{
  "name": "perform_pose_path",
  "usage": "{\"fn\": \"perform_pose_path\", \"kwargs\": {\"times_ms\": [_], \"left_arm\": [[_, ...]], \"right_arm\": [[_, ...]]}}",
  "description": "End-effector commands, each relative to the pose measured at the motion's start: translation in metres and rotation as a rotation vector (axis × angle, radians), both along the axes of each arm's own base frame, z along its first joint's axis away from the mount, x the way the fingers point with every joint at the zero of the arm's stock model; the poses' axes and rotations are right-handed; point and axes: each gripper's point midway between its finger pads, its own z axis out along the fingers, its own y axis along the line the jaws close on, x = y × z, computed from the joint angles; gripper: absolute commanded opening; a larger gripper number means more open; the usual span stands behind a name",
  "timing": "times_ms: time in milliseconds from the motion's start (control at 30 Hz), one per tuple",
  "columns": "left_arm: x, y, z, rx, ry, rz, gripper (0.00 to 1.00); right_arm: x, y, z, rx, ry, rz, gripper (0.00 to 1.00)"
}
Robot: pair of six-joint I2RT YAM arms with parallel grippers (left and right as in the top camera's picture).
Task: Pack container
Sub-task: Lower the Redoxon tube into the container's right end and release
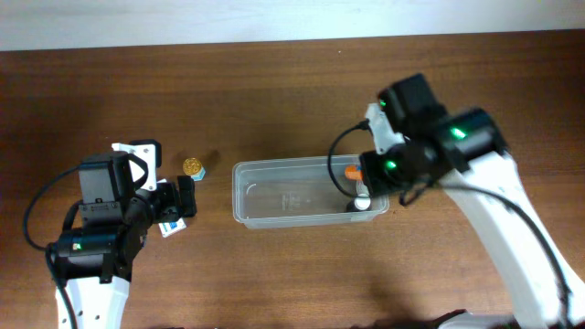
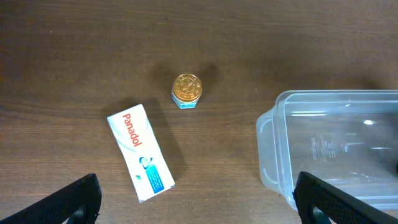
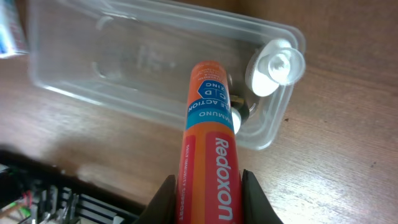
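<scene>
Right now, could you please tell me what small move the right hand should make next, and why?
I would probably lower the tube into the tub. The right hand is shut on the tube, whose tip hangs above the tub's bare floor, beside the white-capped bottle, so a gentle descent should seat it without knocking that bottle.

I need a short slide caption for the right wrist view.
Right gripper, jaws clamping a Redoxon tube, over the clear container.

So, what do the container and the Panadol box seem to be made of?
The container looks like clear, glossy plastic: the table shows through it. The Panadol box is probably printed cardboard, matte, with sharp folded edges.
</scene>
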Motion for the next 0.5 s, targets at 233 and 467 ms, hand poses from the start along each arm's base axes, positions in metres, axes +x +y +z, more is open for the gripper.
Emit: {"fn": "perform_pose_path", "kwargs": {"times_ms": [233,467], "left_arm": [[0.003,-0.001,0.008,-0.015,-0.02,-0.001,0.99],[0.002,-0.001,0.008,-0.015,-0.019,-0.001,0.99]], "right_arm": [[0.042,0.012,-0.08,-0.101,0.155,-0.006,0.12],[0.047,0.005,-0.107,-0.149,0.22,-0.02,0.18]]}}
